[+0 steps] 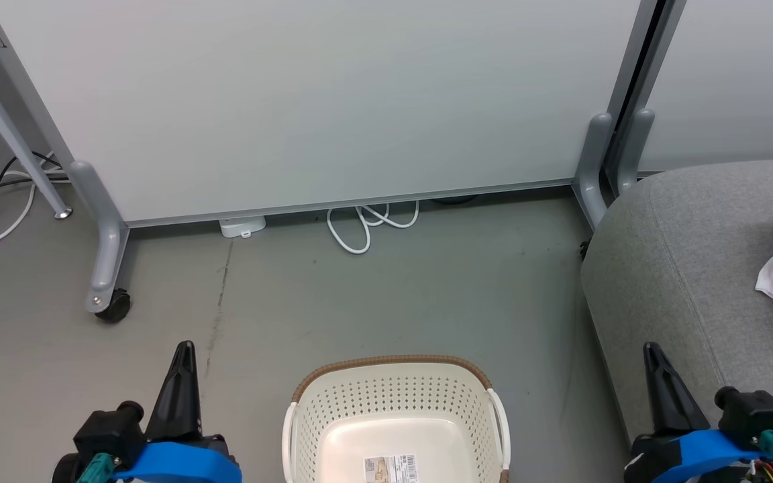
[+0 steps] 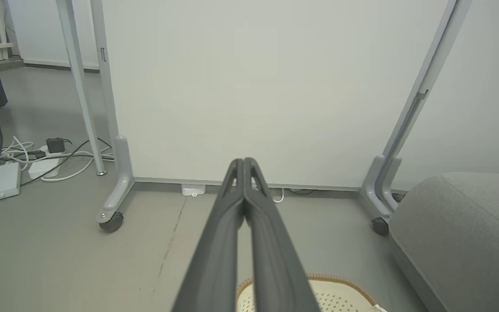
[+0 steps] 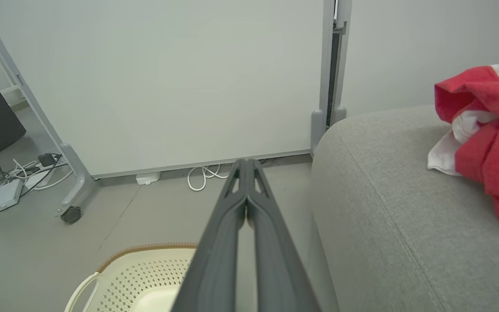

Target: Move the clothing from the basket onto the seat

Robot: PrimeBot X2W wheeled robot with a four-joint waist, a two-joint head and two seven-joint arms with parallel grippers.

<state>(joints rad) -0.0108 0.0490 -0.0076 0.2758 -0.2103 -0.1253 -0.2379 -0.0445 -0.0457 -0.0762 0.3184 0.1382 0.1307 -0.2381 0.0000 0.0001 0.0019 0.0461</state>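
The left gripper (image 2: 244,161) has its two fingers pressed together on nothing, and the right gripper (image 3: 246,161) is the same, one on each side of the basket (image 1: 393,392). What shows of the basket's inside is bare. The clothing (image 3: 487,130) lies crumpled on the seat (image 3: 383,208), well apart from both grippers. I judge the transfer done; the next move likely calls only for keeping the arms clear. Counted: two grippers, one basket, one piece of clothing, one seat
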